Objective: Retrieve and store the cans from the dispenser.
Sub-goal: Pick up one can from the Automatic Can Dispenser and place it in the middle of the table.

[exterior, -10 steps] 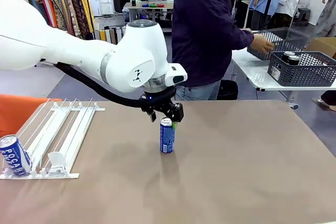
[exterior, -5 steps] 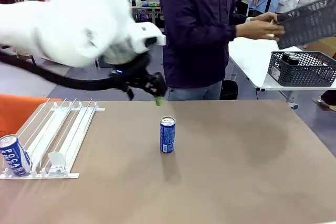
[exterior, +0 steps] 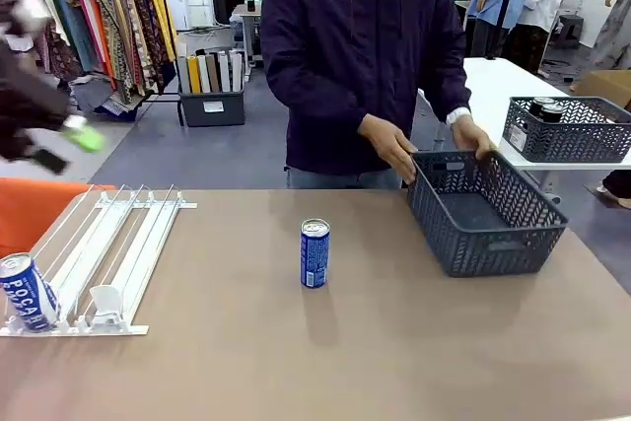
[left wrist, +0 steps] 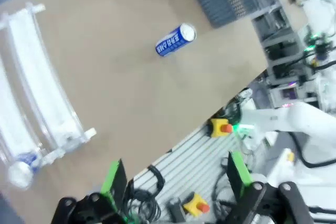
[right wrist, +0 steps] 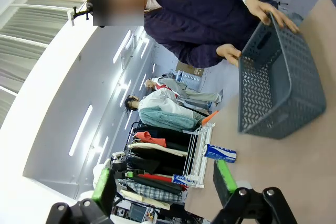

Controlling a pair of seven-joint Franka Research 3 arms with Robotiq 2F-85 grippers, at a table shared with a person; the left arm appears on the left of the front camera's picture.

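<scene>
A blue can (exterior: 315,253) with white lettering stands upright and alone mid-table; it is also the can (left wrist: 176,39) in the left wrist view and the can (right wrist: 219,153) in the right wrist view. The clear dispenser (exterior: 108,253) lies at the table's left, with another blue can (exterior: 27,291) at the front of its left lane. My left gripper (exterior: 67,148) is a blur high at the far left, well away from the table. The left gripper (left wrist: 176,177) is open and empty. My right gripper (right wrist: 164,182) is open too, holding nothing.
A person at the far side holds a dark grey basket (exterior: 483,209) with both hands on the table's right part. A second grey basket (exterior: 570,128) with black cans (exterior: 544,107) sits on a white table behind.
My left gripper let go of the blue can and swung up and away to the left. The person carried a grey basket over from the back table and set it on the table's right.
</scene>
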